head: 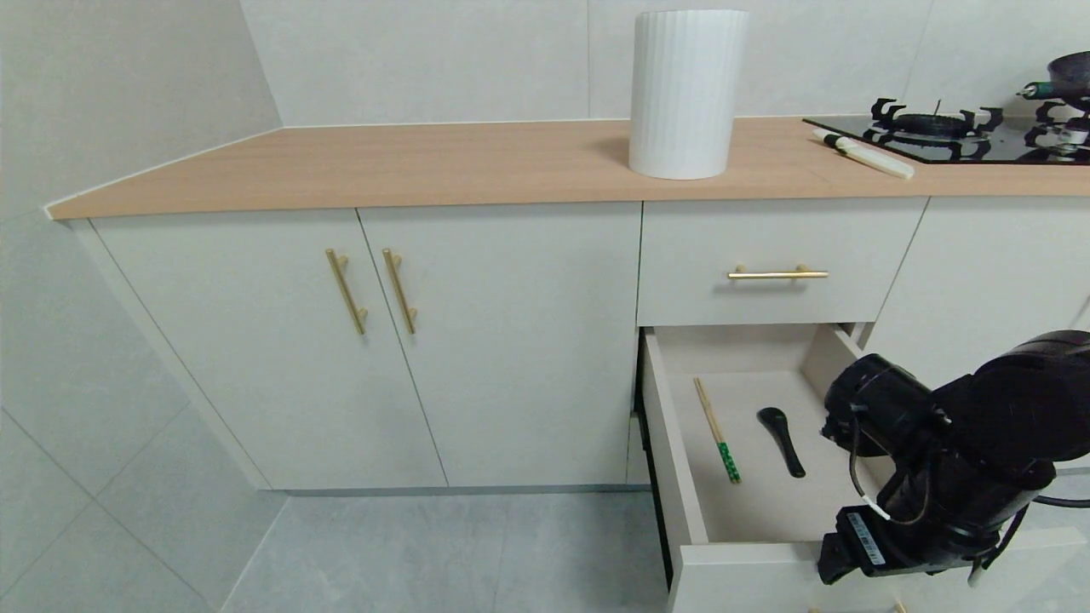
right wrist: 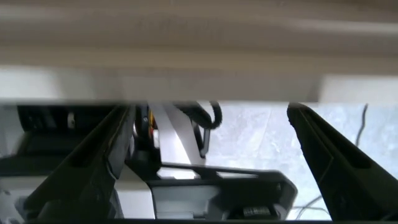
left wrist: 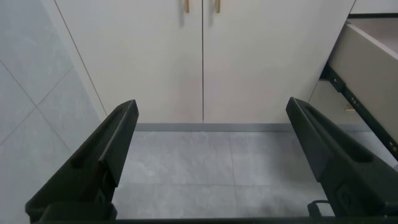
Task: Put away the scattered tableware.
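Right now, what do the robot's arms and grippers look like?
The right arm is glossy black with rounded housings, a thin white cable looping along it and a white label on its lower block. The left gripper and right gripper each have two flat, dark fingers tapering toward the tips.

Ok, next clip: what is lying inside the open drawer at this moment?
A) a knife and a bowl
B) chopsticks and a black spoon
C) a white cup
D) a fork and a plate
B: the head view shows chopsticks with green ends and a black spoon lying side by side, apart, on the floor of the drawer.
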### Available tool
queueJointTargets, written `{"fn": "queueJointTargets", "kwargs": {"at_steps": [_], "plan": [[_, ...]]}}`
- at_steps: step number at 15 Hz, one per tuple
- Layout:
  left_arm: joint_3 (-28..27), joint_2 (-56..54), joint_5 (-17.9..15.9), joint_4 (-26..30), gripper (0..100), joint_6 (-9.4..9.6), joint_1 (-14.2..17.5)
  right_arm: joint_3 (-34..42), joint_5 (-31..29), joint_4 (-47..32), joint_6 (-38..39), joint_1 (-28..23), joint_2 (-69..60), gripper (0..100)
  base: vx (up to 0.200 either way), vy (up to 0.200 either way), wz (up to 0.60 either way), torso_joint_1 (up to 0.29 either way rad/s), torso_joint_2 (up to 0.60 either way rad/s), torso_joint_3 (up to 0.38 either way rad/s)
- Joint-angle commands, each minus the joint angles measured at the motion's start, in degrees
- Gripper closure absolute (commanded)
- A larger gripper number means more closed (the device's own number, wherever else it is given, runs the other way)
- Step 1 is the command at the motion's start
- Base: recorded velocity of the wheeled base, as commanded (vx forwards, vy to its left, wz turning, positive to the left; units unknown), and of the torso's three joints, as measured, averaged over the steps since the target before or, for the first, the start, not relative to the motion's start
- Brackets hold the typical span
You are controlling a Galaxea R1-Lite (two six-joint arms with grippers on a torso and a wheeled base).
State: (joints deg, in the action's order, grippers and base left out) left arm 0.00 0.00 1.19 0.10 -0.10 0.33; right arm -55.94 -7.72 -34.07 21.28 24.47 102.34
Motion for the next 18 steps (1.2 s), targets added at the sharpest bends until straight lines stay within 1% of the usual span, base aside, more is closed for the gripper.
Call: {"fn": "queueJointTargets", "kwargs": {"at_steps": [1,3,5,8,10,12,18], "plan": [[0.0,0.0,0.0,0.0,0,0.01,0.0,0.1,-0.1,0.8,0.0,-0.7,0.6,0,0.000,0.000,0.00,0.000,0.00,0.000],[0.0,0.0,0.0,0.0,0,0.01,0.0,0.4,-0.6,2.2,0.0,-1.3,0.2,0,0.000,0.000,0.00,0.000,0.00,0.000],[0.0,0.0,0.0,0.0,0,0.01,0.0,0.7,-1.0,5.2,0.0,-1.7,0.2,0,0.000,0.000,0.00,0.000,0.00,0.000],[0.0,0.0,0.0,0.0,0,-0.08,0.0,0.0,-2.8,7.1,-0.2,-2.4,1.1,0,0.000,0.000,0.00,0.000,0.00,0.000],[0.0,0.0,0.0,0.0,0,-0.08,0.0,-4.2,-2.8,8.9,-0.8,-4.4,4.9,0,0.000,0.000,0.00,0.000,0.00,0.000],[0.0,0.0,0.0,0.0,0,-0.08,0.0,-8.8,-2.9,8.9,-2.6,-4.8,8.8,0,0.000,0.000,0.00,0.000,0.00,0.000],[0.0,0.0,0.0,0.0,0,-0.08,0.0,-24.9,-2.9,8.9,-5.5,-8.3,18.1,0,0.000,0.000,0.00,0.000,0.00,0.000]]}}
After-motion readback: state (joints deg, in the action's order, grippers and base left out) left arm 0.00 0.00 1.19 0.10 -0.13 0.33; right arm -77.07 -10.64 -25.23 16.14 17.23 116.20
